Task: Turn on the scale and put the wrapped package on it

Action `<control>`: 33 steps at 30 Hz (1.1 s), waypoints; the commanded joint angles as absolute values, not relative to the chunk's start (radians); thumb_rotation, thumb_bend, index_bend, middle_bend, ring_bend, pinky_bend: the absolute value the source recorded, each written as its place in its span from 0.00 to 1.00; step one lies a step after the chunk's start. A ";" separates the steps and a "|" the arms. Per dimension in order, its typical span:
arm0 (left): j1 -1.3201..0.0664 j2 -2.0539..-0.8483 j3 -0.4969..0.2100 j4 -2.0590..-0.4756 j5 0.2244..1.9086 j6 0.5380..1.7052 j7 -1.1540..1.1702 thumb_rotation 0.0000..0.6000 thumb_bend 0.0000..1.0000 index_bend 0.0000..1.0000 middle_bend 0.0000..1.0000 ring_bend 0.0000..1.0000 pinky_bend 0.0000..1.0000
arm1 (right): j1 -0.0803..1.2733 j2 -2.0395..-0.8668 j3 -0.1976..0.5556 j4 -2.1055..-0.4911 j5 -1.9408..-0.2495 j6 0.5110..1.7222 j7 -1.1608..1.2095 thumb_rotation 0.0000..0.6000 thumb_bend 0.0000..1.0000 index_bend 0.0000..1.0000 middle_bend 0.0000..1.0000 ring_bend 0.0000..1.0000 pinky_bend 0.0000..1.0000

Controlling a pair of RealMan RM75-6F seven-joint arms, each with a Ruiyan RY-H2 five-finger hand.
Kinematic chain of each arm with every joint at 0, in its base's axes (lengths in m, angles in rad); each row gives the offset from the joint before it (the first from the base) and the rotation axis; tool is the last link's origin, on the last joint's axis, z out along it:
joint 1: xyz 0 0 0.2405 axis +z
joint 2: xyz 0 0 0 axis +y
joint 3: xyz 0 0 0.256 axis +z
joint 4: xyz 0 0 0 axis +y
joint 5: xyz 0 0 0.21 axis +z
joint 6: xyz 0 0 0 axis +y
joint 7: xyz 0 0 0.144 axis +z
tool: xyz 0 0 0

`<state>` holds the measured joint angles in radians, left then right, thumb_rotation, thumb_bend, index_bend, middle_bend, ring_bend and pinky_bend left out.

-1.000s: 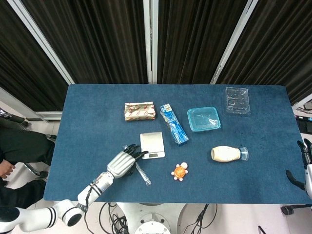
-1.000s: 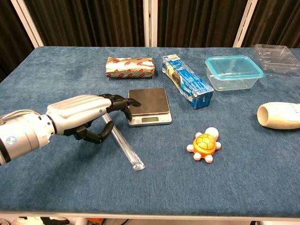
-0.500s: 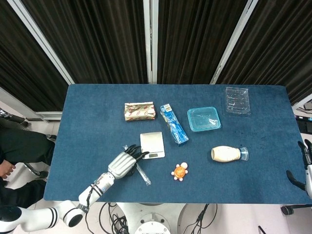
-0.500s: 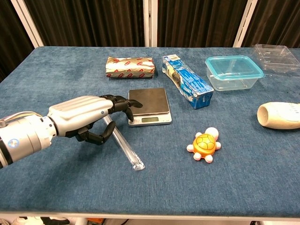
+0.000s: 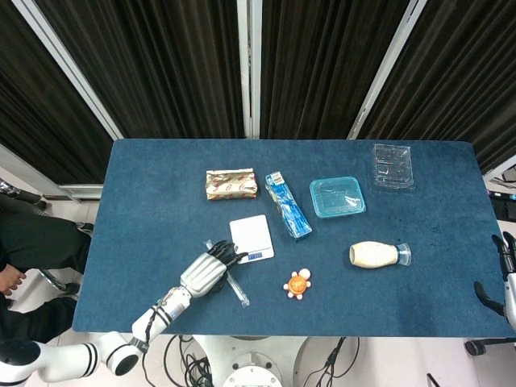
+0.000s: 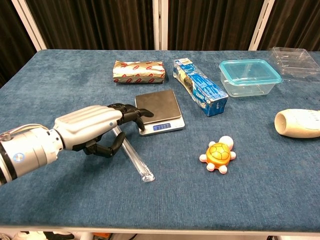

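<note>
While the blue table [image 6: 60, 80] holds everything, the biggest thing on it is the left hand [image 6: 97, 129], which lies low just left of the scale [image 6: 159, 111]. Its dark fingers [image 6: 131, 112] are curled a bit and reach to the scale's near left corner, and it holds nothing. From the head view, the right hand [image 5: 508, 278] shows only a little at the far right edge, off the table, and I cannot tell how its fingers are. Next comes the clear box with a blue lid [image 6: 249, 76], and behind it a clear tray [image 6: 296, 61]. A blue box [image 6: 200, 86] lies tilted just right of the scale. The wrapped package [image 6: 139, 71], shiny with red marks, lies behind the scale, near it but not touching. A white bottle [image 6: 300, 123] lies on its side at the right. The scale's little screen [image 6: 161, 127] glows blue. A clear tube [image 6: 134, 159] lies partly under the left hand. The orange toy turtle [image 6: 217, 154] sits in front.
</note>
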<state>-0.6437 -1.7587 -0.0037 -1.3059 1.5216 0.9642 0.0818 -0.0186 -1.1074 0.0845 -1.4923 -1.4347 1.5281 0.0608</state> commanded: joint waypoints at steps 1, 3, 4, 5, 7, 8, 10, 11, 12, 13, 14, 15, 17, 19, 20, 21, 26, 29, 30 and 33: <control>-0.644 -1.761 0.001 -1.299 1.524 0.966 0.100 1.00 0.77 0.07 0.25 0.00 0.00 | -0.019 -1.108 0.084 -1.491 -1.432 1.526 0.061 1.00 0.21 0.00 0.00 0.00 0.00; -0.645 -1.764 0.002 -1.296 1.526 0.969 0.113 1.00 0.77 0.07 0.25 0.00 0.00 | -0.019 -1.108 0.085 -1.490 -1.431 1.525 0.063 1.00 0.21 0.00 0.00 0.00 0.00; -0.645 -1.764 0.002 -1.297 1.526 0.971 0.117 1.00 0.77 0.07 0.25 0.00 0.00 | -0.020 -1.108 0.085 -1.490 -1.431 1.525 0.063 1.00 0.21 0.00 0.00 0.00 0.00; -0.646 -1.764 0.001 -1.299 1.527 0.973 0.119 1.00 0.77 0.07 0.25 0.00 0.00 | -0.020 -1.108 0.085 -1.491 -1.431 1.525 0.063 1.00 0.21 0.00 0.00 0.00 0.00; -0.648 -1.763 -0.003 -1.303 1.529 0.979 0.122 1.00 0.77 0.07 0.25 0.00 0.00 | -0.020 -1.107 0.085 -1.492 -1.432 1.526 0.063 1.00 0.21 0.00 0.00 0.00 0.00; -0.649 -1.760 -0.005 -1.306 1.532 0.985 0.124 1.00 0.77 0.07 0.25 0.00 0.00 | -0.020 -1.107 0.086 -1.492 -1.432 1.527 0.063 1.00 0.21 0.00 0.00 0.00 0.00; -0.650 -1.753 -0.011 -1.315 1.536 0.997 0.126 1.00 0.77 0.07 0.25 0.00 0.00 | -0.020 -1.106 0.087 -1.493 -1.431 1.528 0.065 1.00 0.21 0.00 0.00 0.00 0.00; -0.650 -1.746 -0.015 -1.323 1.540 1.008 0.128 1.00 0.77 0.07 0.25 0.00 0.00 | -0.021 -1.106 0.087 -1.492 -1.431 1.528 0.066 1.00 0.21 0.00 0.00 0.00 0.00; -0.650 -1.740 -0.018 -1.330 1.543 1.016 0.129 1.00 0.77 0.07 0.25 0.00 0.00 | -0.021 -1.105 0.087 -1.492 -1.431 1.529 0.066 1.00 0.21 0.00 0.00 0.00 0.00; -0.649 -1.732 -0.022 -1.337 1.545 1.026 0.130 1.00 0.77 0.07 0.25 0.00 0.00 | -0.021 -1.105 0.088 -1.492 -1.432 1.530 0.067 1.00 0.21 0.00 0.00 0.00 0.00; -0.648 -1.721 -0.028 -1.348 1.548 1.039 0.132 1.00 0.77 0.07 0.25 0.00 0.00 | -0.021 -1.105 0.088 -1.492 -1.432 1.530 0.068 1.00 0.21 0.00 0.00 0.00 0.00; -0.647 -1.712 -0.032 -1.357 1.550 1.048 0.133 1.00 0.77 0.07 0.25 0.00 0.00 | -0.021 -1.105 0.088 -1.492 -1.432 1.530 0.068 1.00 0.21 0.00 0.00 0.00 0.00; -0.644 -1.691 -0.042 -1.379 1.552 1.069 0.134 1.00 0.77 0.07 0.25 0.00 0.00 | -0.021 -1.106 0.088 -1.491 -1.432 1.529 0.068 1.00 0.22 0.00 0.00 0.00 0.00; -0.642 -1.675 -0.049 -1.398 1.553 1.083 0.132 1.00 0.77 0.07 0.25 0.00 0.00 | -0.020 -1.107 0.087 -1.490 -1.432 1.526 0.068 1.00 0.22 0.00 0.00 0.00 0.00; -0.641 -1.666 -0.053 -1.408 1.553 1.090 0.131 1.00 0.77 0.07 0.25 0.00 0.00 | -0.020 -1.108 0.086 -1.490 -1.432 1.525 0.067 1.00 0.22 0.00 0.00 0.00 0.00; -0.641 -1.660 -0.056 -1.414 1.552 1.093 0.129 1.00 0.77 0.07 0.25 0.00 0.00 | -0.019 -1.109 0.086 -1.491 -1.433 1.525 0.065 1.00 0.22 0.00 0.00 0.00 0.00; -0.645 -1.650 -0.089 -1.411 1.524 1.102 0.096 1.00 0.76 0.07 0.24 0.00 0.00 | -0.019 -1.109 0.086 -1.497 -1.439 1.530 0.056 1.00 0.22 0.00 0.00 0.00 0.00; -0.663 -1.653 -0.121 -1.383 1.492 1.078 0.055 1.00 0.68 0.06 0.22 0.00 0.00 | -0.019 -1.106 0.086 -1.504 -1.439 1.531 0.049 1.00 0.22 0.00 0.00 0.00 0.00; -0.671 -1.656 -0.135 -1.372 1.482 1.072 0.043 1.00 0.63 0.06 0.21 0.00 0.00 | -0.019 -1.105 0.086 -1.506 -1.440 1.532 0.047 1.00 0.22 0.00 0.00 0.00 0.00; -0.709 -1.681 -0.190 -1.322 1.447 1.046 -0.001 1.00 0.45 0.05 0.19 0.00 0.00 | -0.019 -1.102 0.088 -1.514 -1.439 1.533 0.041 1.00 0.22 0.00 0.00 0.00 0.00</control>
<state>-0.6851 -1.6658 -0.1605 -1.3499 1.4705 1.0652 0.0253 -0.0190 -1.1027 0.0875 -1.5136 -1.4393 1.5331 0.0416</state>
